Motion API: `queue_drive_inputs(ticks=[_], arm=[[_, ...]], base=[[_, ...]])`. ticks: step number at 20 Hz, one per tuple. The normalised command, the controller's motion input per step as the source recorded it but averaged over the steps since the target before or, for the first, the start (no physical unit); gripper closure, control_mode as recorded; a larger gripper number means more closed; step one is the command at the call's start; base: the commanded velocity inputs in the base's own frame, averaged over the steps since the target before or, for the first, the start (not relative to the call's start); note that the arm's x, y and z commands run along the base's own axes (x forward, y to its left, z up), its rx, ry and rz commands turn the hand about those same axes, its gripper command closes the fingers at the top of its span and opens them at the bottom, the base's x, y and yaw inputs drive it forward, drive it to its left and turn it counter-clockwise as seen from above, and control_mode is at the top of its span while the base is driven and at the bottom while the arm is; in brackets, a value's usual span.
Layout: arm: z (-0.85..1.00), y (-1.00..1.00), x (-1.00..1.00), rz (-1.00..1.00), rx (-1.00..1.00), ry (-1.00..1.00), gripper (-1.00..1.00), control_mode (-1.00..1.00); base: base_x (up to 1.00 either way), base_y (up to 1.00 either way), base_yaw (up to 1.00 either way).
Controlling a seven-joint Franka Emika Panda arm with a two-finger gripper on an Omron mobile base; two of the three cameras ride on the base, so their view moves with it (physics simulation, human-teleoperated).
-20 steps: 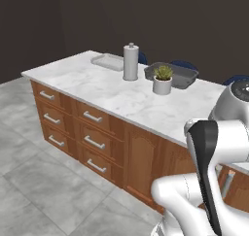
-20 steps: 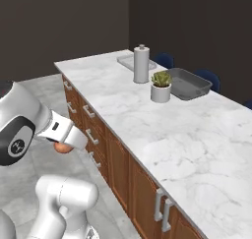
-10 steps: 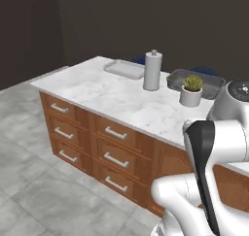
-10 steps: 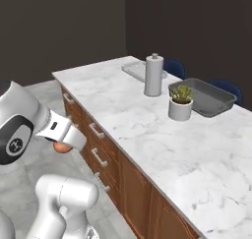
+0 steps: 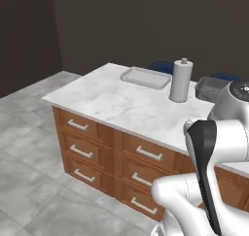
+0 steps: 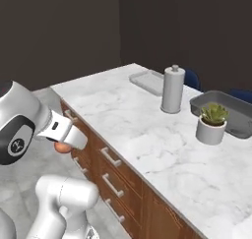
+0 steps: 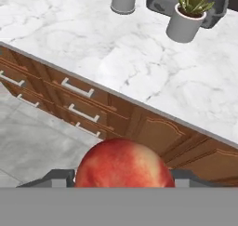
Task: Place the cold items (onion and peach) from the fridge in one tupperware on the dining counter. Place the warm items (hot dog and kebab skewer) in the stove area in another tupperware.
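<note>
Claw pinching peach, hanging beside drawer fronts, off marble surface. Hand view revealing peach close up; right base view catching orange sliver. Left base view showing paper towel roll, clear tupperware.

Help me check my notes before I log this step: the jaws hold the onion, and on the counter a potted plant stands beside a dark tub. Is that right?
One thing is wrong: the jaws hold the peach, not an onion. The hand view shows a round red and yellow fruit between them. The rest stands: the plant is beside the dark tub on the counter.
</note>
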Motion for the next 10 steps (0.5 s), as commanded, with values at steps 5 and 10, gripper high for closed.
queue_drive_inputs(ticks=[5,10], arm=[[0.0,0.0,0.0,0.0,0.0,0.0,1.0,1.0],[0.0,0.0,0.0,0.0,0.0,0.0,1.0,1.0]], base=[[0.63,0.96,-0.28],[0.49,1.0,-0.35]])
